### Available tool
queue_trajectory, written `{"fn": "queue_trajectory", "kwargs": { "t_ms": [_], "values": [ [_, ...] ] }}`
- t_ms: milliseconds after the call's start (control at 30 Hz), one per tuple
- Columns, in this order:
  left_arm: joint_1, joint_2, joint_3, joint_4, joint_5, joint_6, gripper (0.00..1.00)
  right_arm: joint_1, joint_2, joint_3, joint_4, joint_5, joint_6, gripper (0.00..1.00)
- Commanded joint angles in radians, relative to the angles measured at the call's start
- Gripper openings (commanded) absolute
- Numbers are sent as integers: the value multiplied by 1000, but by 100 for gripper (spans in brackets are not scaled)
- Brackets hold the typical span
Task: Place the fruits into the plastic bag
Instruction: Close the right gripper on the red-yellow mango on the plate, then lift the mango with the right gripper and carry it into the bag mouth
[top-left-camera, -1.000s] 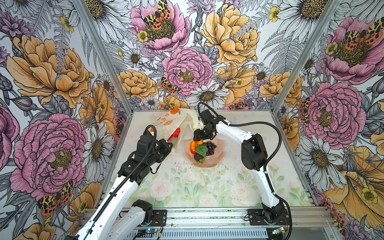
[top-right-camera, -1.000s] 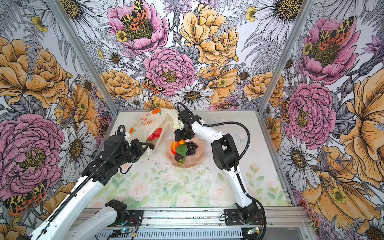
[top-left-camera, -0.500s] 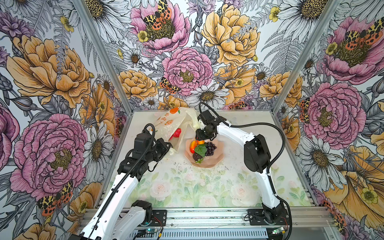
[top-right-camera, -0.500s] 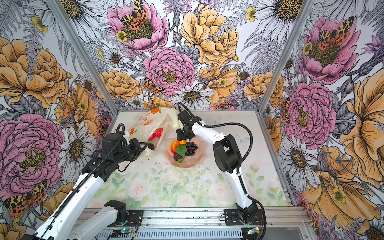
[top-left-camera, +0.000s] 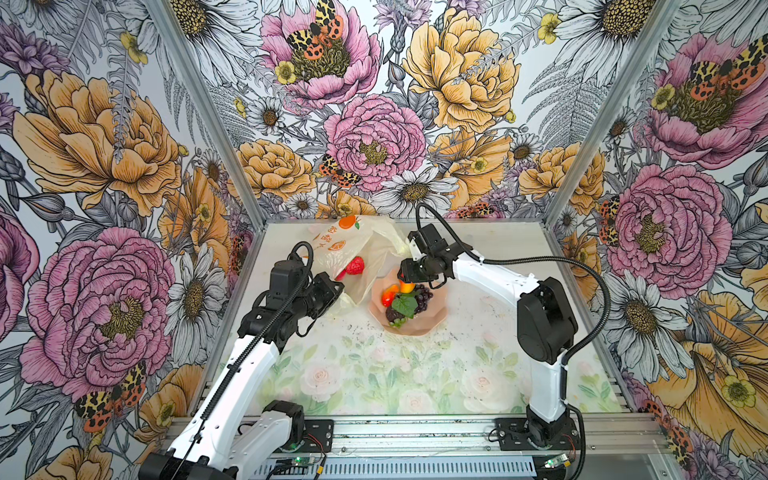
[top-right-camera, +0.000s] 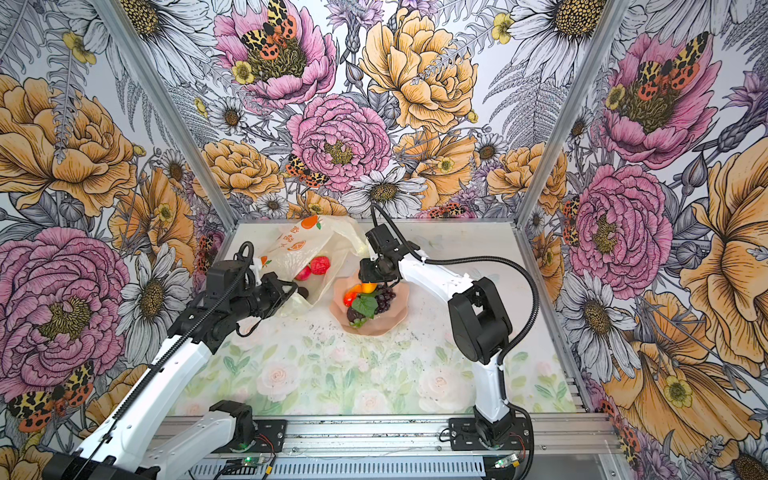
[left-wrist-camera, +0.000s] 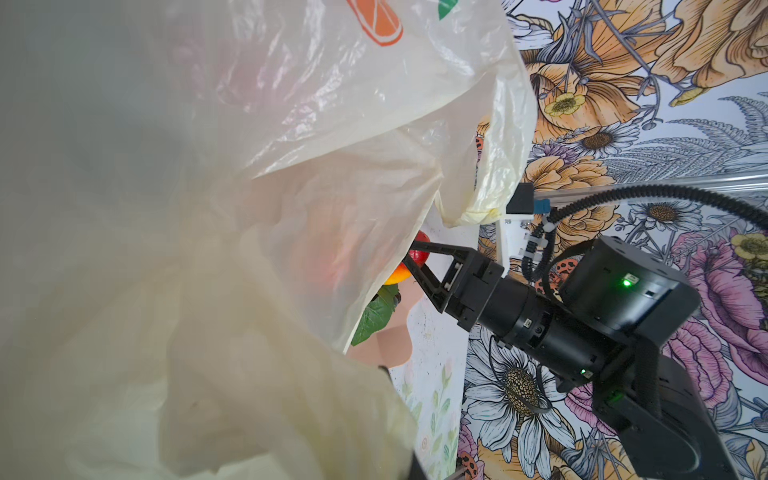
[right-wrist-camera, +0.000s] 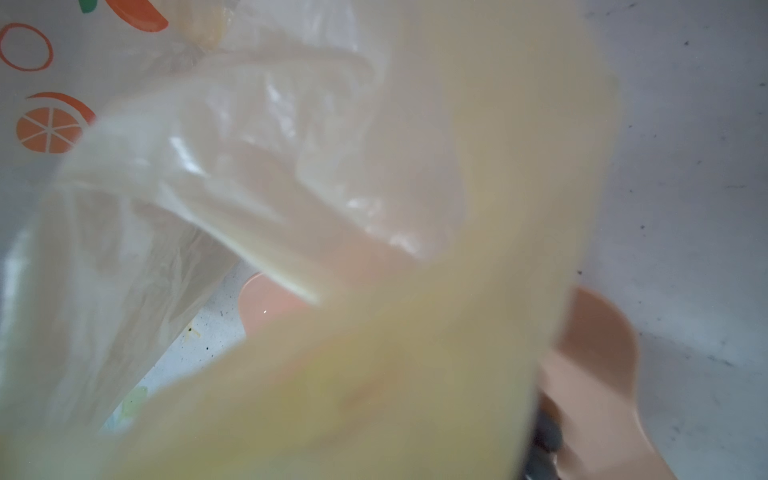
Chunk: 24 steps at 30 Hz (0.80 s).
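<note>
**Plastic bag beside the pink bowl**

In both top views we see the left gripper clamped on its edge, with a strawberry inside. In the left wrist view, the right gripper stands half-open around a red-orange fruit; we cannot tell whether it grips. In the right wrist view, the bag blurs across the bowl.

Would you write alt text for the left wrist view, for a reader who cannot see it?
A crinkly pale bag fills most of the view. Past its edge, the right hand reaches a red fruit at the pink bowl.
</note>
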Motion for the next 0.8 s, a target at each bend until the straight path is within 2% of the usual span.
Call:
{"fn": "queue_trajectory", "kwargs": {
  "t_ms": [0, 333, 567, 767],
  "values": [
    [-6, -19, 11, 27, 19, 36, 0, 1, -86, -46, 79, -44, 49, 42],
    [-46, -47, -33, 60, -53, 26, 0, -41, -193, -106, 89, -173, 149, 42],
    [-81, -22, -37, 83, -52, 45, 0, -14, -354, -141, 118, -195, 301, 42],
    [-82, 1, -10, 89, -23, 74, 0, 42, -265, 1, 128, -178, 331, 42]
  ]
}}
